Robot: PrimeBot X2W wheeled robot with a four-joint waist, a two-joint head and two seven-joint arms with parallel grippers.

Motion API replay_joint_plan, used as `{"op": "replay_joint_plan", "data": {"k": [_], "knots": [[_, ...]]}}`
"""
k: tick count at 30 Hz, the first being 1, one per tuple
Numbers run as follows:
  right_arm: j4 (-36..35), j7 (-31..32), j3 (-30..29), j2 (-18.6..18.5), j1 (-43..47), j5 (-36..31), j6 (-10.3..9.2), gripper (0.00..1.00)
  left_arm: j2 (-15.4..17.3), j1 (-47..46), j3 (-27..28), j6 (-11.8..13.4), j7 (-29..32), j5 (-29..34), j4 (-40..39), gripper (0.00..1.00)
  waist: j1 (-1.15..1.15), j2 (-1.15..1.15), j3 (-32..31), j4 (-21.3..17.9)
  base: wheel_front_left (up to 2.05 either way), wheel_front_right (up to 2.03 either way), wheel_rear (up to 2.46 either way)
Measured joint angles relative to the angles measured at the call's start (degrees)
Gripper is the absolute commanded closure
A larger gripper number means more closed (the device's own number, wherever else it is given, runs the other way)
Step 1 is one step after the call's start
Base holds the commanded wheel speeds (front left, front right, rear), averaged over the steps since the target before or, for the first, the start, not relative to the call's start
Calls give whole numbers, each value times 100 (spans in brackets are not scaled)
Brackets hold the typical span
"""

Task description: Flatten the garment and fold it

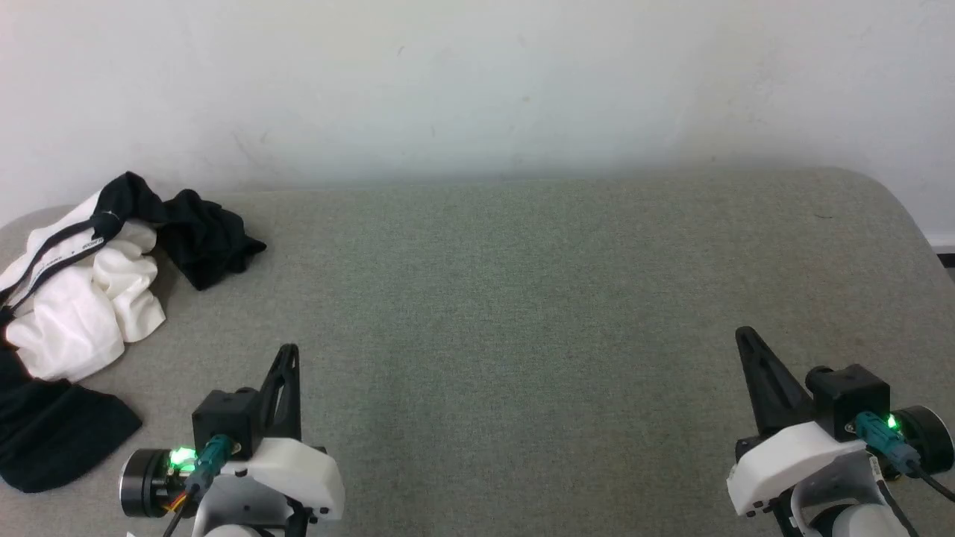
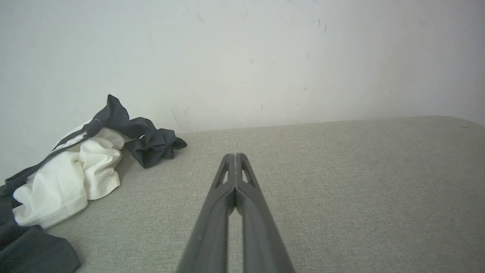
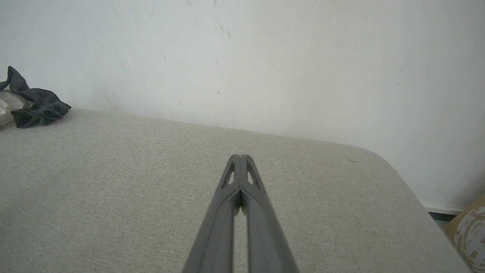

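Note:
The garment [image 1: 82,306] lies crumpled in a heap at the far left of the grey-green fabric surface [image 1: 522,298], white body bunched between black sleeves, with the printed neck tape showing on top. The left wrist view shows the garment [image 2: 64,178] at its left; a black part of the garment [image 3: 36,106] shows at the right wrist view's left edge. My left gripper [image 1: 289,350] is shut and empty, to the right of the heap and nearer me. My right gripper [image 1: 744,333] is shut and empty at the lower right, far from the cloth. In each wrist view the fingertips [image 2: 235,156] [image 3: 240,157] press together.
A white wall [image 1: 477,82] rises right behind the surface. The surface's right end is rounded [image 1: 888,194], with floor and a cardboard box [image 3: 468,227] beyond it. Open fabric stretches between the two grippers.

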Motion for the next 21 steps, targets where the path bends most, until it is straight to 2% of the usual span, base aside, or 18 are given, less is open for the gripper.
{"op": "replay_joint_plan", "data": {"k": [13, 14, 17, 18, 19, 21], "knots": [[0, 0, 0, 0, 0, 0, 0, 100, 0, 0, 0, 0, 0, 0, 0, 100, 0, 0, 0, 0, 0, 0, 0], [-1, 0, 0, -1, 2, 1, 1, 0, 1, 1, -2, 2, 0, 0, -1, 0, 0, 0, 0, 0, 0, 0, 0], [-1, 0, 0, -4, 7, 1, 1, 0, 1, 2, -5, 2, 0, 0, -2, 0, 0, 0, 0, 0, 0, 0, 0], [-1, -1, 0, -4, 7, 1, 1, 100, 1, 2, -5, 2, 0, 0, -2, 100, 0, 0, 0, 0, 0, 0, 0], [-1, 0, 0, -4, 7, 1, 1, 0, 1, 2, -5, 2, 0, 0, -2, 0, 0, 0, 0, 0, 0, 0, 0], [-1, -2, -5, -4, 7, 2, 1, 0, 1, 3, -5, 2, -1, 0, -2, 0, 0, 0, 0, 0, 0, 0, 0]]}}
